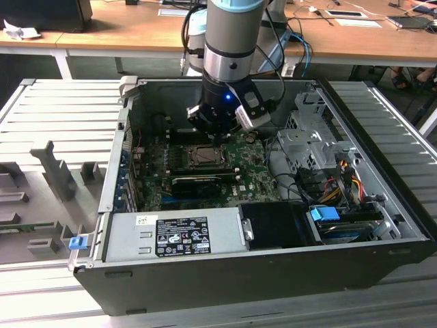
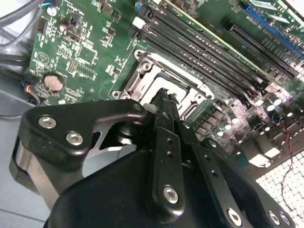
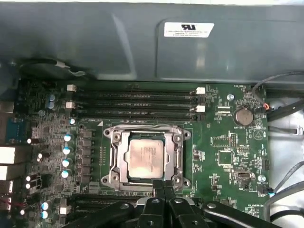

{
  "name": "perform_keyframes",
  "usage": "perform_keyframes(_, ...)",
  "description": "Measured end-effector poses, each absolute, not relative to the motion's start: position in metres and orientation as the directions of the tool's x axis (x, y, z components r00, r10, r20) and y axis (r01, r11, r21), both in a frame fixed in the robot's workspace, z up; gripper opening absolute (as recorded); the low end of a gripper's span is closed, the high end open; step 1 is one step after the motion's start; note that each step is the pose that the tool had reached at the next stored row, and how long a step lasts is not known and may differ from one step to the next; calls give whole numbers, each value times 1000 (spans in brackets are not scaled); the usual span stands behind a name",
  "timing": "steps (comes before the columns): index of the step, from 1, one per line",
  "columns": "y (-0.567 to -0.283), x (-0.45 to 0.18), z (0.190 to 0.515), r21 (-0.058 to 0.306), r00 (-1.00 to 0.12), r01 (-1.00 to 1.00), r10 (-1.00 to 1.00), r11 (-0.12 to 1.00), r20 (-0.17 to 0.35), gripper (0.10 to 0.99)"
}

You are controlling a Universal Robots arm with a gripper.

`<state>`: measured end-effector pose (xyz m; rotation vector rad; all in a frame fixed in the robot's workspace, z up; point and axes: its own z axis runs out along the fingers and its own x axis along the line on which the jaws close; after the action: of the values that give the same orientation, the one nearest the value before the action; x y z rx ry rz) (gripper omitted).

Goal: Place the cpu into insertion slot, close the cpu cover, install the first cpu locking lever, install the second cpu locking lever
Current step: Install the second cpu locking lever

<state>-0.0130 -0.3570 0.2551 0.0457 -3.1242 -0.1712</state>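
First wrist view shows one cpu [image 3: 147,159] seated in one insertion slot [image 3: 115,164], just beyond the closed, empty hand [image 3: 163,186].

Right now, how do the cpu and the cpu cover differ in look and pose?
The cpu is a solid, matte silver-grey square; the cpu cover is a shinier open frame with a square window. The cpu sits inside, showing through the window; the cpu cover surrounds it and is slightly larger. Both lie flat on the insertion slot, just ahead of the hand.

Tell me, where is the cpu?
The cpu sits in the insertion slot on the green motherboard, beneath the gripper.
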Motion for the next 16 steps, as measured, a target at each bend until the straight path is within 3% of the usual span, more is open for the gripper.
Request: perform_keyframes(16,-383,-43,247,119,-996,-89,-91,989,10,106)
